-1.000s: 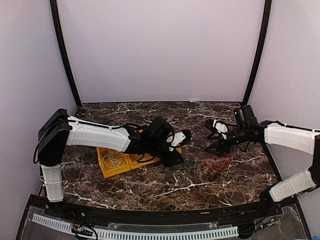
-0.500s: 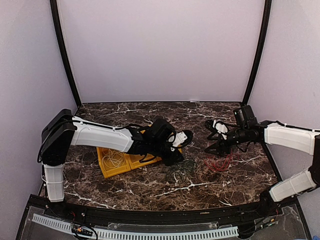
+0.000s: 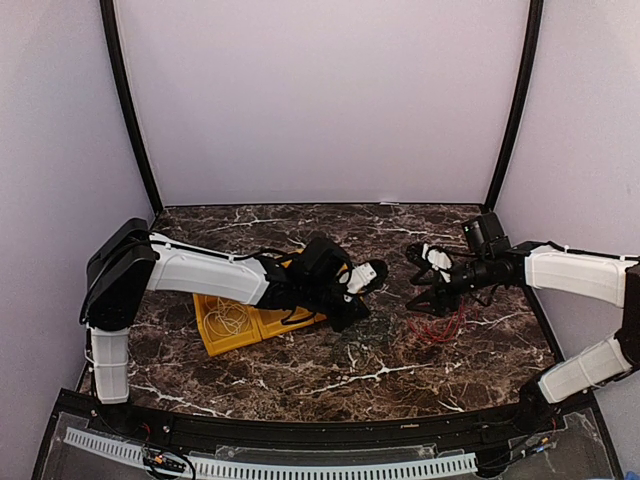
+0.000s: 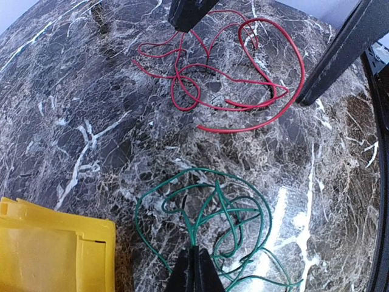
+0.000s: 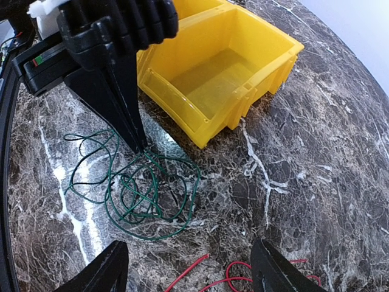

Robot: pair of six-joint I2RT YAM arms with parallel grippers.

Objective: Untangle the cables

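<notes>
L grip. (image 4: 194, 267): fingers fully closed, pinching green cable (image 4: 214, 210) at table (image 4: 79, 91) centre, just right of yellow bin (image 5: 270, 58) | R grip. (image 5: 188, 271): wide open, holds nothing, tips astride red cable (image 4: 225, 79), right of green, not touching it | white cable (image 3: 232, 318): coiled in bin, left

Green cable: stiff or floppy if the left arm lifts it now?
Likely floppy: the green cable lies in loose thin loops, so it should dangle from the left gripper, shut on it. Probably light. It lies apart from the red cable, so snagging seems unlikely.
</notes>
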